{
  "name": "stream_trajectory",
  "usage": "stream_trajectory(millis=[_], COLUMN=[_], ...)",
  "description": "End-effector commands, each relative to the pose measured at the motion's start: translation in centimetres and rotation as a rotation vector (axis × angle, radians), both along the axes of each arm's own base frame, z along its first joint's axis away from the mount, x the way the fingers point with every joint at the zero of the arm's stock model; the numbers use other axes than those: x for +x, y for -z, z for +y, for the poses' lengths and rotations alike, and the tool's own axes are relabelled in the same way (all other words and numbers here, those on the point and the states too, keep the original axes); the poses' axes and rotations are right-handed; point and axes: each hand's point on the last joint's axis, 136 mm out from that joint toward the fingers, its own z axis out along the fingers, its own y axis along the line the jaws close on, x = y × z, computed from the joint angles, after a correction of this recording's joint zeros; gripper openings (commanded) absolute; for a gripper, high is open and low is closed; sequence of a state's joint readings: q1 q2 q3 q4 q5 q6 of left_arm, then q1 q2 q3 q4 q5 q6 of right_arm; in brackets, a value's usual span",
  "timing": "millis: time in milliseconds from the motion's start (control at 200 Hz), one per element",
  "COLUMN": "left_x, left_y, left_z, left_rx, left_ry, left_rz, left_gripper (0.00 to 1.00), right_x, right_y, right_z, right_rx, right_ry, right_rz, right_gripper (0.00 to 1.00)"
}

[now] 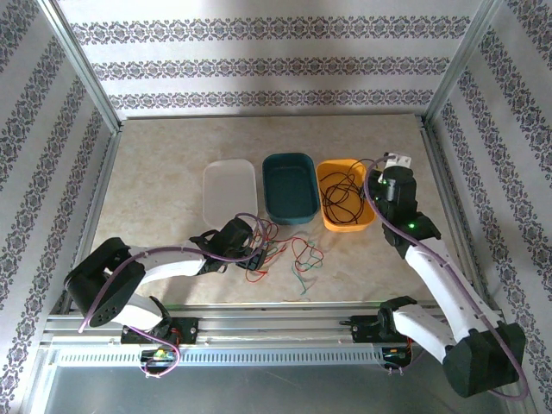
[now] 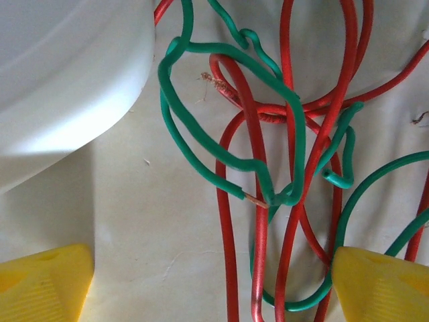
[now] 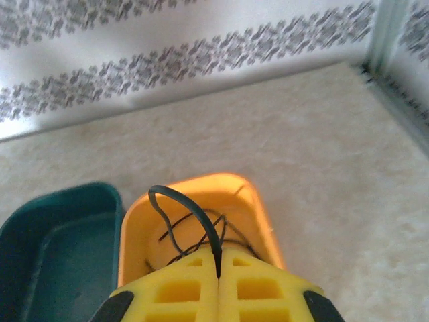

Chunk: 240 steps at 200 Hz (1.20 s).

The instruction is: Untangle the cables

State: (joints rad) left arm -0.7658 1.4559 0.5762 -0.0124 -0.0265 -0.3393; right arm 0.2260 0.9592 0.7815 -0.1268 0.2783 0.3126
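Yellow pads [image 2: 47,282] of your left gripper [image 2: 214,285] sit in the bottom corners of its wrist view, spread wide and holding nothing. Between and beyond them, filling the centre and right of that frame, lie the red cables [image 2: 258,221] and green cables [image 2: 167,87], flat on the table and crossing each other many times. One green strand ends in a bare copper tip near the middle of the frame, lying against a red strand. From above, this tangle is at lower centre, just in front of the teal tub [image 1: 228,190].

Your right gripper [image 3: 219,268] is clenched on the black cable [image 3: 181,201]. The strand comes out of the seam between the closed fingers and arcs down into the orange tub [image 3: 194,180], where the rest of it lies coiled. The top view places that tub at centre right, with the empty teal tub [image 1: 289,190] between it and the white one, all three in a row across the marbled table [image 1: 172,172].

By my reading, the black cable is already separated and only needs letting go over its tub, so the step in hand is the red and green knot. Your next move calls for choosing one strand, and the free green end looks the easiest. Lower the left fingers around it alone, close, and draw it out along its own path so the red loops don't tighten. Expect the thin wire to drag its neighbours, so keep the pull slow and low.
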Motion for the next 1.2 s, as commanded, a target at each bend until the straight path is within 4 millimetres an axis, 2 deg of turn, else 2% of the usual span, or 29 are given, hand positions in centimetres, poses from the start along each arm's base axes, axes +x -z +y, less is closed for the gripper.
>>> stream_trajectory(millis=[0, 135, 220, 275, 395, 540, 610, 690, 904, 1054, 1144, 1194], left_x=[0.4, 0.3, 0.2, 0.2, 0.1, 0.1, 0.1, 0.1, 0.1, 0.1, 0.1, 0.1], left_y=[-0.5, -0.3, -0.2, -0.2, -0.3, -0.1, -0.1, -0.1, -0.2, -0.3, -0.3, -0.4], left_z=[-1.2, -1.1, -1.0, -0.9, -0.7, -0.8, -0.8, -0.8, -0.8, -0.7, -0.7, -0.7], left_rx=[-0.014, -0.021, -0.022, -0.021, -0.023, -0.020, -0.019, -0.019, -0.020, -0.018, -0.017, -0.017], left_ry=[0.037, 0.030, 0.025, 0.021, 0.017, 0.019, 0.020, 0.019, 0.018, 0.015, 0.017, 0.019], left_rz=[-0.023, -0.017, -0.017, -0.019, -0.022, -0.019, -0.017, -0.017, -0.017, -0.017, -0.017, -0.016], left_gripper=[0.92, 0.92, 0.92, 0.92, 0.92, 0.92, 0.92, 0.92, 0.92, 0.92, 0.92, 0.92], right_x=[-0.6, -1.3, -1.6, -1.6, -1.1, -0.6, -0.2, 0.3, 1.8, 1.9, 1.9, 2.0], right_y=[-6.7, -10.6, -12.4, -13.0, -13.3, -12.1, -10.5, -7.8, 1.7, 8.7, 11.9, 13.1], right_z=[-3.5, -5.7, -6.1, -5.6, -3.1, -1.5, -1.2, -0.8, 0.9, 1.6, 1.6, 1.6], right_rx=[-0.103, -0.204, -0.230, -0.224, -0.173, -0.115, -0.108, -0.088, -0.033, -0.008, -0.005, 0.001], right_ry=[0.173, 0.287, 0.304, 0.273, 0.128, 0.041, 0.031, 0.019, 0.005, 0.020, 0.043, 0.058], right_rz=[-0.175, -0.273, -0.314, -0.336, -0.359, -0.318, -0.269, -0.191, 0.055, 0.275, 0.386, 0.423], right_gripper=[0.00, 0.00, 0.00, 0.00, 0.00, 0.00, 0.00, 0.00, 0.00, 0.00, 0.00, 0.00])
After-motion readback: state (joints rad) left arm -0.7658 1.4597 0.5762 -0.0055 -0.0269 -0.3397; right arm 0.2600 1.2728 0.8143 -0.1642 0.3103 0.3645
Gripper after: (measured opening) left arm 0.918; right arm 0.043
